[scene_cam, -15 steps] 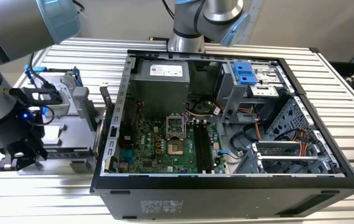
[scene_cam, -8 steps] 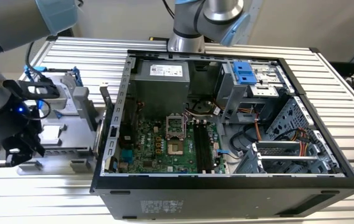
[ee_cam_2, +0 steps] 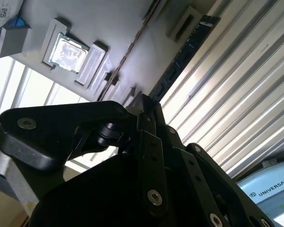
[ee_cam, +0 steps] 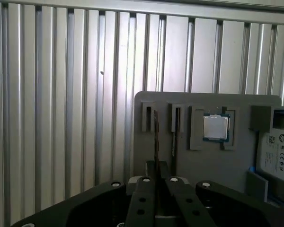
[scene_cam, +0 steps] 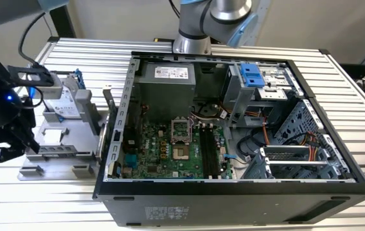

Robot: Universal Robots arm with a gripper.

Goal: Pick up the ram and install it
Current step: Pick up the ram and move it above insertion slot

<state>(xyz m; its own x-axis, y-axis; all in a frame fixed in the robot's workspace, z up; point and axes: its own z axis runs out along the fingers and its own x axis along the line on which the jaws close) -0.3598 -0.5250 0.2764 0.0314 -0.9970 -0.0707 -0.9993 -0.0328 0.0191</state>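
Item: gripper [ee_cam: 156, 165], poised at the edge of the grey parts tray [ee_cam: 208, 165], fingers drawn together. Their tips pinch one end of the ram [ee_cam_2: 189, 52]. The ram is held on edge above the tray, near a processor [ee_cam: 216, 126] and hard drive [ee_cam: 277, 156]. The open computer case [scene_cam: 234, 190] sits just beside the tray, toward the exterior view's right.

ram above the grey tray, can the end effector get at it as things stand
Yes. In the second wrist view the end effector holds the ram by one end above the grey tray, with nothing between them.
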